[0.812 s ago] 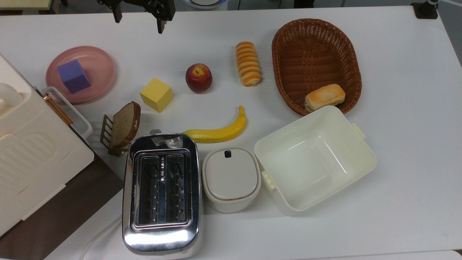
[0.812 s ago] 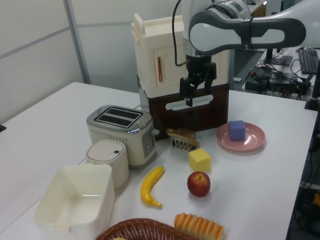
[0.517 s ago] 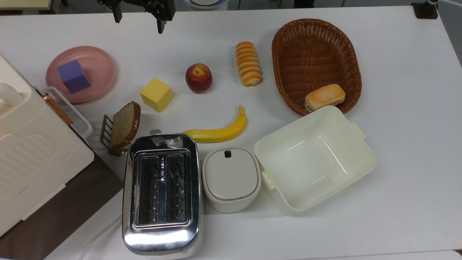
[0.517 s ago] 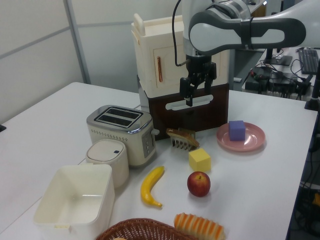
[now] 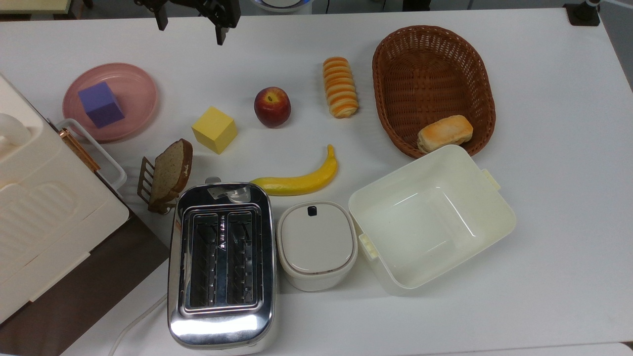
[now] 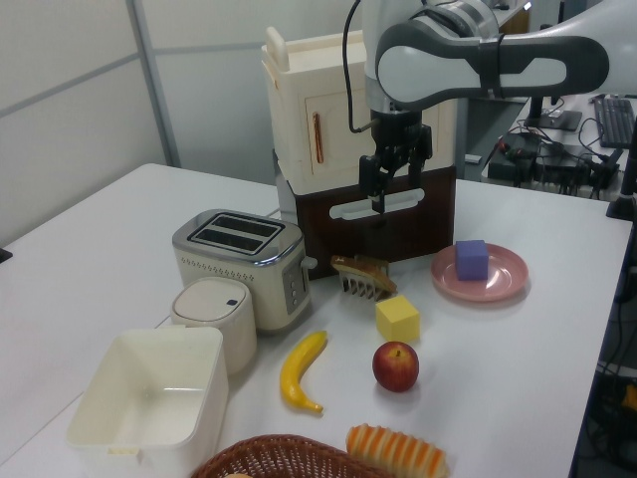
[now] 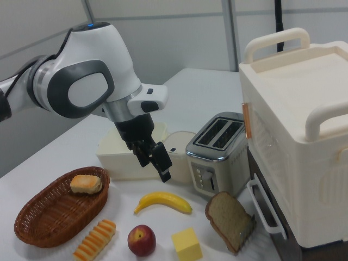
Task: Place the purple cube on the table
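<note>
The purple cube (image 5: 101,104) (image 6: 471,259) sits upright on the round pink plate (image 5: 141,94) (image 6: 506,284) at the top view's left. My gripper (image 5: 190,27) (image 6: 372,191) (image 7: 155,165) hangs open and empty well above the white table (image 5: 544,148) (image 6: 90,249) (image 7: 201,89). In the top view it is right of the plate and beyond it, near the table's far edge. Nothing is between its fingers (image 5: 219,34).
A yellow cube (image 5: 214,129), an apple (image 5: 272,106), striped bread (image 5: 340,86), a banana (image 5: 301,180) and a toast slice in a rack (image 5: 168,173) lie mid-table. A toaster (image 5: 221,262), lidded pot (image 5: 316,244), white tub (image 5: 430,217), wicker basket (image 5: 432,79) and tall cream cabinet (image 5: 39,207) surround them.
</note>
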### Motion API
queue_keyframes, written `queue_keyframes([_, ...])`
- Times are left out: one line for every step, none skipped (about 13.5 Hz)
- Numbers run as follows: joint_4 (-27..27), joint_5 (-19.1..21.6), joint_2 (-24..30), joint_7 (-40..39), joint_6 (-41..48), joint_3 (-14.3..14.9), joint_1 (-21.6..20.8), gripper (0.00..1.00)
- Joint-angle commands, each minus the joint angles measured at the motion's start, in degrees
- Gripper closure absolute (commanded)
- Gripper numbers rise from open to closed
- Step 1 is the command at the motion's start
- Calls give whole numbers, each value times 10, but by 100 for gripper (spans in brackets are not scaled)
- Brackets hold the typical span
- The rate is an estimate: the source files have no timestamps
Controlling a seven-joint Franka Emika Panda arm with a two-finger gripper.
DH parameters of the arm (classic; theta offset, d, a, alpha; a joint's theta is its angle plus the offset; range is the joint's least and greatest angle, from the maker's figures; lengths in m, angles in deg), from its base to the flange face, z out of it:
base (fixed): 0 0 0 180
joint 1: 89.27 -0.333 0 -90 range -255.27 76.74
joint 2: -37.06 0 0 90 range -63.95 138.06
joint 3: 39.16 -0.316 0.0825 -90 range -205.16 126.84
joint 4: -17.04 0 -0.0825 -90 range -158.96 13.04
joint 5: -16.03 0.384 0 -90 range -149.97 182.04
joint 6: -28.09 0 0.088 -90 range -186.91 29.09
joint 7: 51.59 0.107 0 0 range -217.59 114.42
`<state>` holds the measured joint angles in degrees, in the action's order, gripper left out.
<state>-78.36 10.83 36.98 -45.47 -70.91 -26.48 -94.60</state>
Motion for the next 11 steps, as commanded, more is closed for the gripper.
queue_keyframes([4, 10, 3, -7, 18, 5, -1, 0])
queue_keyframes([2, 11, 3, -2, 18, 2, 5, 0])
queue_keyframes([-1, 13, 4, 6, 17, -6, 28, 0])
queue_keyframes([-8, 19, 5, 22, 17, -37, 70, 0])
queue_keyframes([-16, 26, 6, 39, 14, -82, 131, 0])
queue_keyframes([-22, 30, 10, 54, 12, -127, 192, 0])
queue_keyframes([-24, 30, 10, 64, 11, -157, 231, 0])
queue_keyframes([-27, 30, 10, 71, 12, -167, 252, 0])
queue_keyframes([-42, 32, 10, 83, 2, -170, 270, 0])
queue_keyframes([-52, 33, 10, 94, -20, -172, 291, 0])
queue_keyframes([-69, 34, 11, 103, -45, -178, 305, 0])
